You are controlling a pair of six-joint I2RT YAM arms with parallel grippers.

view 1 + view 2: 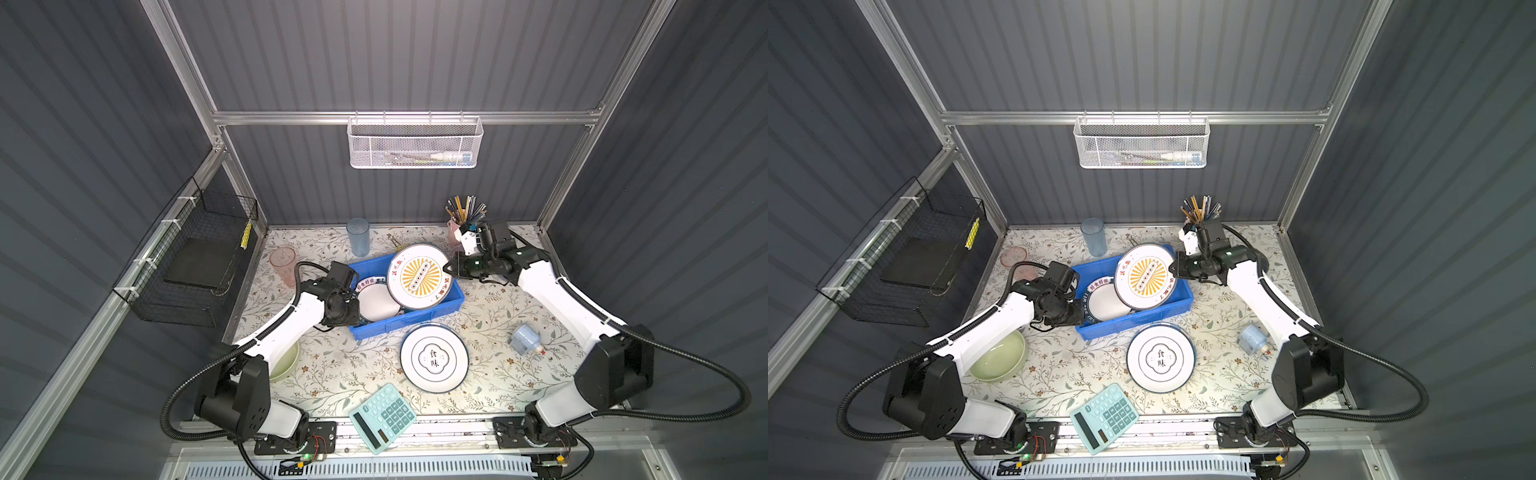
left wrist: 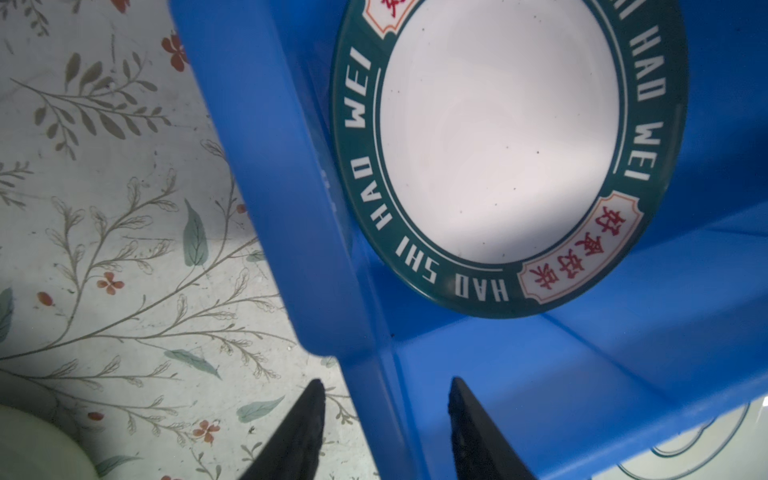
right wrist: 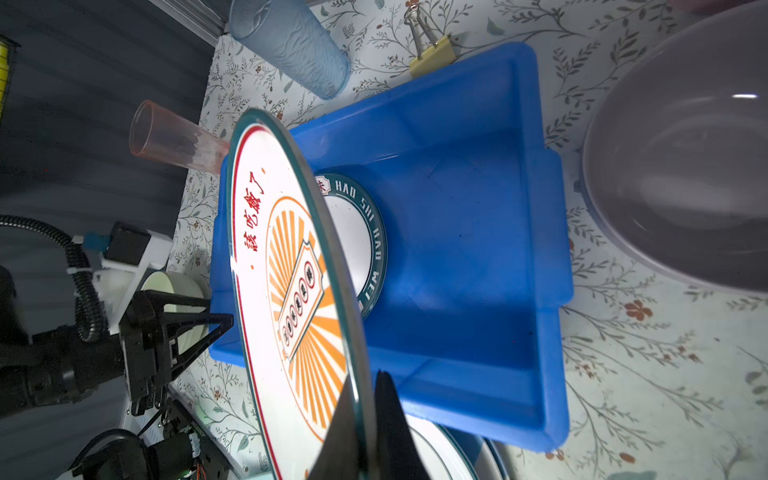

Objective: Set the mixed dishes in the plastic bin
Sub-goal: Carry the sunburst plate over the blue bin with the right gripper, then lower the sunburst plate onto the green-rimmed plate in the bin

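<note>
Here the blue bin (image 1: pixel 399 322) sits mid-table with a green-rimmed plate (image 1: pixel 376 301) lying flat inside it. Above it, the right gripper (image 3: pixel 365 374) is clenched on the rim of an orange-rayed plate (image 1: pixel 419 276) held tilted over the bin. The left gripper (image 2: pixel 384 384) stands parted at the bin's left end, one finger outside the wall and one inside, and another plate (image 1: pixel 434 358) lies just in front.

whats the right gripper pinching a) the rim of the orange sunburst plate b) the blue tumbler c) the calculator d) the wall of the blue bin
a: the right gripper is shut on the rim of the orange sunburst plate, which hangs tilted over the blue bin.
</note>
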